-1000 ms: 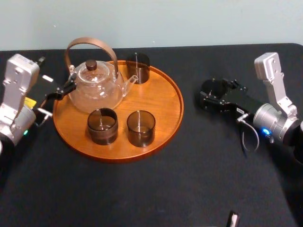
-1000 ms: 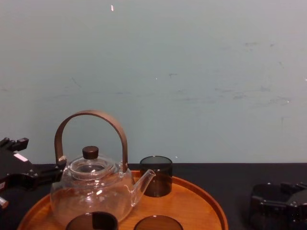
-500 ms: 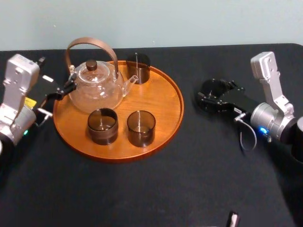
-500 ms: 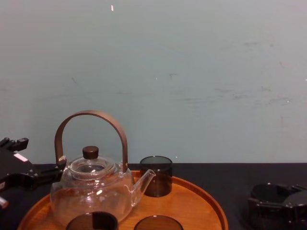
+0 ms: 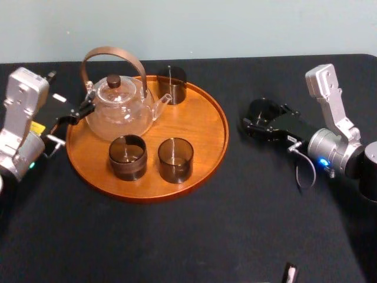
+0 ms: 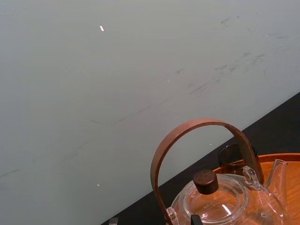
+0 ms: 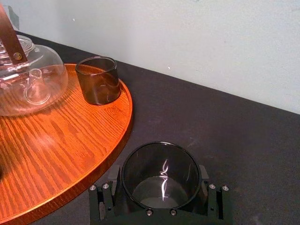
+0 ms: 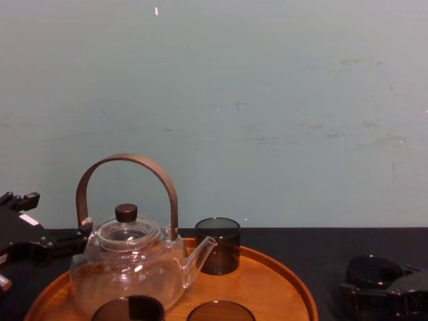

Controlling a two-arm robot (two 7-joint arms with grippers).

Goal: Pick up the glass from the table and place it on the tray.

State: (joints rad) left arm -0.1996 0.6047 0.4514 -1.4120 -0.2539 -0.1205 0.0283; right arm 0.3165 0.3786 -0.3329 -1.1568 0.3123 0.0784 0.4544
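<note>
A dark smoked glass [image 5: 263,111] sits between the fingers of my right gripper [image 5: 258,119], which is open around it. It stands on the black table [image 5: 235,224], just right of the tray's rim. In the right wrist view the glass [image 7: 161,174] stands upright in the right gripper [image 7: 159,199], close to the round orange-brown tray [image 7: 56,154]. The chest view shows the glass [image 8: 373,271] at the lower right. My left gripper [image 5: 69,121] is parked open at the tray's [image 5: 197,127] left edge, beside the teapot.
On the tray stand a glass teapot [image 5: 118,109] with a brown arched handle and three dark tumblers [image 5: 171,84], [image 5: 127,156], [image 5: 175,159]. The tray's right edge is bare wood. A pale wall rises behind the table.
My right gripper has moved left around the glass, closer to the tray's right rim. The left arm and the things on the tray have not moved.
</note>
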